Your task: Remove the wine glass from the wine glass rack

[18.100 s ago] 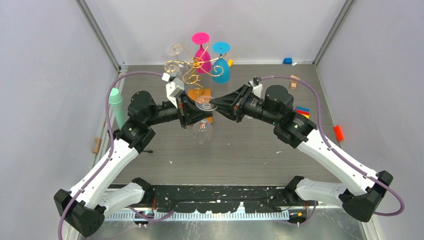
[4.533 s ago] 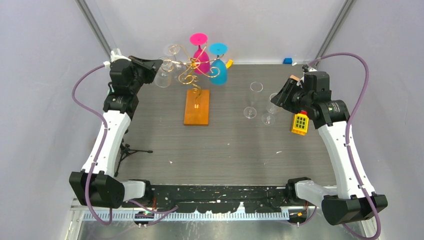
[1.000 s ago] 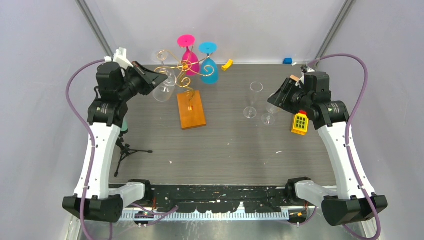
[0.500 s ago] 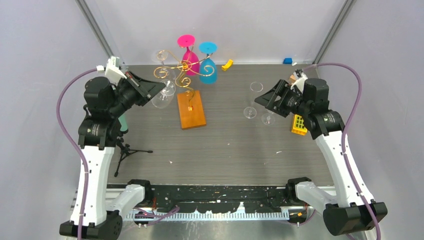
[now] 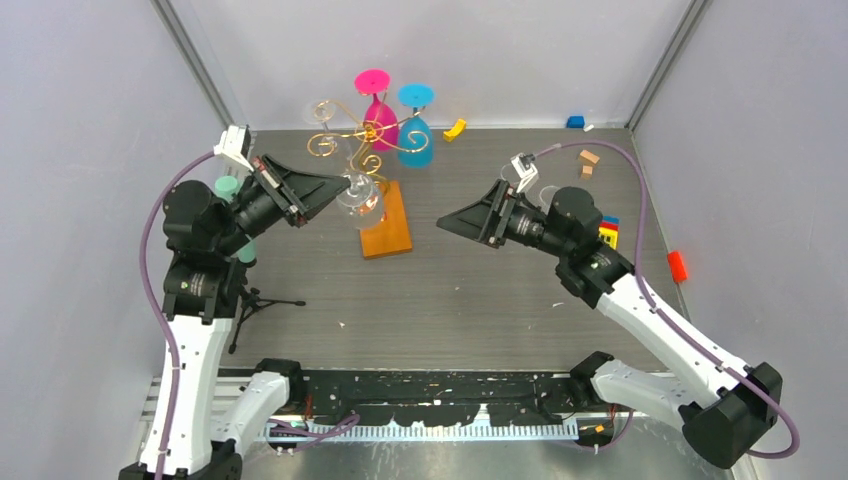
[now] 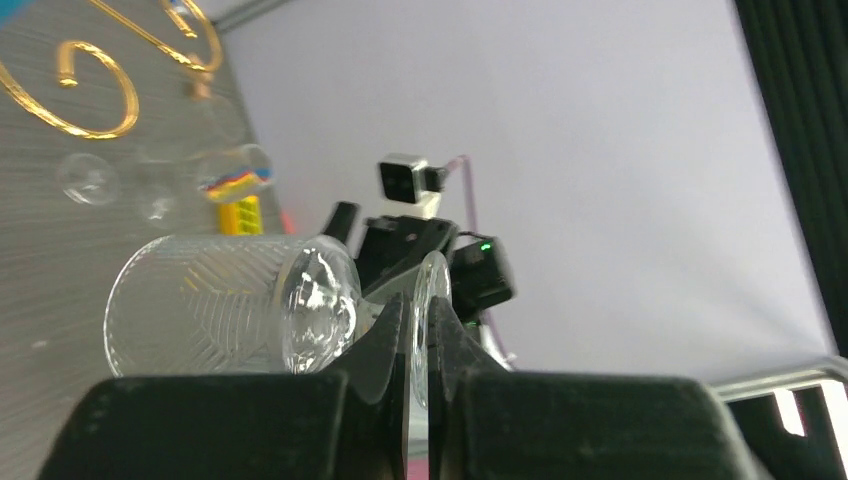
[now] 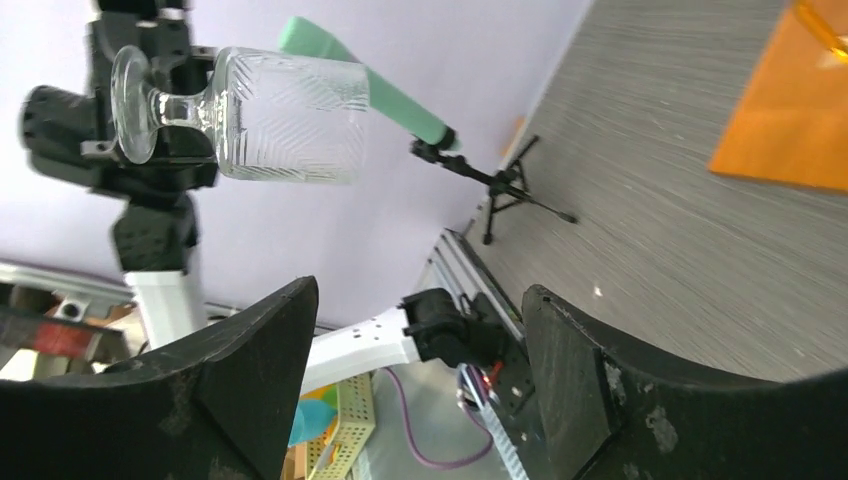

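I find the left gripper [image 5: 338, 190] closed tight on the foot of the clear wine glass [image 5: 360, 196]. Its fingers [image 6: 385, 338] pinch the two flat faces of the foot. The glass is held in the air, crosswise to the fingers, and in the right wrist view it appears to lie on its side. From the top view it sits over the far end of the orange base [image 5: 388, 230] of the wine glass rack [image 5: 345, 138]. In the left wrist view the rack's gold curls stand apart from the glass. A pink glass [image 5: 377, 108] and a blue glass [image 5: 414, 140] hang upside down on the rack. The right gripper [image 5: 447, 219] faces the held glass with its jaws spread wide, holding nothing.
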`<state>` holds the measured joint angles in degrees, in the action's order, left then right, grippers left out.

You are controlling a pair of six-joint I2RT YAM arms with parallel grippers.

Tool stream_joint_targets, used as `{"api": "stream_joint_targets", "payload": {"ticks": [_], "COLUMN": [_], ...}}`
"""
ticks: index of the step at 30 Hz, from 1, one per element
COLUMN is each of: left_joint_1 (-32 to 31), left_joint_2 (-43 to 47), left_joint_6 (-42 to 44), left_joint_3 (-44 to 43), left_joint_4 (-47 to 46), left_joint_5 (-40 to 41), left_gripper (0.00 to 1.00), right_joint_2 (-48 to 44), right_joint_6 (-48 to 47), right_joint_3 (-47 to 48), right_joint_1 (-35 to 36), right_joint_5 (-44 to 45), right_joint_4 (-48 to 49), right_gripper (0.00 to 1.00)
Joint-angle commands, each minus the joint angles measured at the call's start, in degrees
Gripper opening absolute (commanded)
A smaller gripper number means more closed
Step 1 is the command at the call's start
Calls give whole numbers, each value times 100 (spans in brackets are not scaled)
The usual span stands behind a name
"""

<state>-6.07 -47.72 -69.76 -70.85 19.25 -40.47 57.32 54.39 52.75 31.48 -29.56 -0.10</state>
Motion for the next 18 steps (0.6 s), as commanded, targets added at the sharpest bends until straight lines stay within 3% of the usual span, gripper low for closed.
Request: {"api": "stream_joint_targets", "payload": {"ticks": [1,4,8,18], "left_joint_1": [-149,-246,-307,-362], "left_joint_2": [105,92,88,124], "left_joint_6": [-1890,-2581,-2969,-3455], "left_joint_3": [396,686,685,704], "left_joint_4": [-2500,-3329,-3626,-4074], "left_joint_5": [-411,-169,78,365], "left_gripper": [0,0,0,0], "right_joint_2": [42,108,164,630], "right_joint_6": [1048,1352,1480,1711], "right_joint_3": [-442,-691,-824,-420], "right_joint_1": [445,724,961,1142], "right_joint_5": [396,700,949,810], "right_joint_4": [2861,3615,4363,4865], "right_gripper": [80,80,80,80]}}
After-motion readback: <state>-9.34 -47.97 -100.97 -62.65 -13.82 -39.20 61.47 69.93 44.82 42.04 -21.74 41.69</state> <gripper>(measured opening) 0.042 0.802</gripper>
